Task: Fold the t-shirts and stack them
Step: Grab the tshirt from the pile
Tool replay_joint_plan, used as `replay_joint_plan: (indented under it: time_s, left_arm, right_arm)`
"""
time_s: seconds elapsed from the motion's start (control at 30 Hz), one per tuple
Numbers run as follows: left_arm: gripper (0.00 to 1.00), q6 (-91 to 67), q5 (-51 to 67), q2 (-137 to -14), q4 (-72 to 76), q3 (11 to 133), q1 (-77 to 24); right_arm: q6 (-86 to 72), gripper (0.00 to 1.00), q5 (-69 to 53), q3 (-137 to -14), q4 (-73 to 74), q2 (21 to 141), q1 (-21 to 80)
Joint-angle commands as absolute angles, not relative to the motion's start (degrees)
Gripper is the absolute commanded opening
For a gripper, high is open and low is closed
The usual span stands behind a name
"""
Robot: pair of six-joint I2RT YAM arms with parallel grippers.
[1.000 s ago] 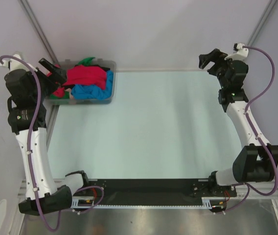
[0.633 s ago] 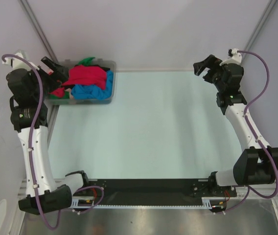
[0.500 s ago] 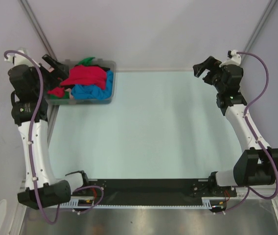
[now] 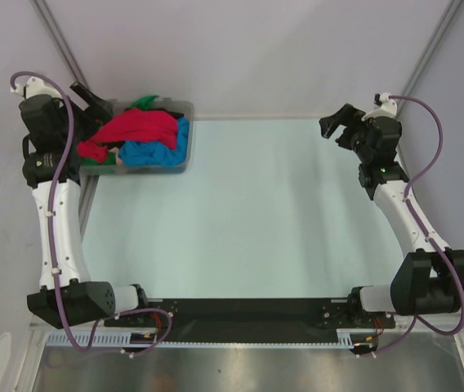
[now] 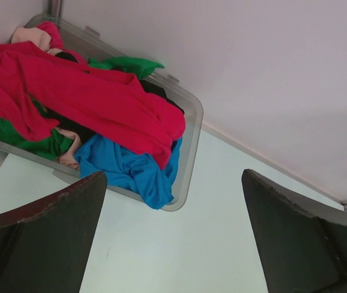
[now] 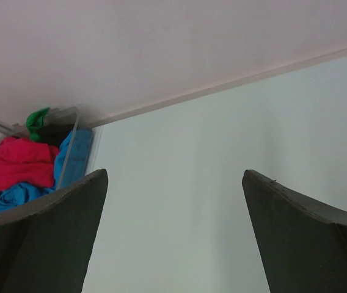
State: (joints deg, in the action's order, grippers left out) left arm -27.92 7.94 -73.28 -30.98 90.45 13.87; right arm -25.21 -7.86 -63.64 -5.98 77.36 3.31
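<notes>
My left gripper (image 4: pixel 93 102) and right gripper (image 4: pixel 338 124) both hang spread wide, holding nothing, while the t-shirts (image 4: pixel 146 147), the red t-shirt (image 4: pixel 138 126) uppermost, lie heaped in the grey bin (image 4: pixel 185 157) at the table's (image 4: pixel 256 212) far left corner.

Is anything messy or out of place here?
Only the clear bin at the far left: the shirts are crumpled in a heap, with the red shirt trailing over its left side and the blue shirt drooping over the near rim. Nothing looks damaged.
</notes>
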Motion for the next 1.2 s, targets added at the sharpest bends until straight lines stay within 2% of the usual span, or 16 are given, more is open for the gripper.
replay_joint_plan:
  time_s: [0.0, 0.13, 0.33, 0.63, 0.87, 1.17]
  left_arm:
    - [0.99, -27.85, 4.13, -72.86, -30.93, 93.16, 14.33]
    - [0.96, -30.41, 5.45, -75.06, -29.11, 91.5, 14.41]
    - [0.95, -31.72, 0.09, -81.38, -26.11, 90.44, 14.68]
    - [0.94, -39.37, 3.34, -92.17, -9.76, 85.43, 14.77]
    - [0.9, -46.93, 0.44, -101.94, -10.9, 88.68, 14.68]
    - [0.89, -45.53, 1.23, -105.29, -5.89, 89.21, 14.68]
  right_arm:
    - [-24.69, 1.0, -5.28, -64.08, -7.83, 74.89, 3.52]
    - [-27.24, 1.0, -4.31, -60.92, -9.57, 73.13, 3.6]
    - [-26.63, 1.0, -4.49, -62.05, -10.37, 75.58, 4.3]
    - [-29.27, 1.0, -5.35, -63.89, -15.38, 80.68, 5.27]
    - [-26.55, 1.0, -3.96, -66.36, -11.16, 82.44, 5.89]
    - [-24.44, 1.0, -2.2, -70.92, -5.46, 83.58, 5.98]
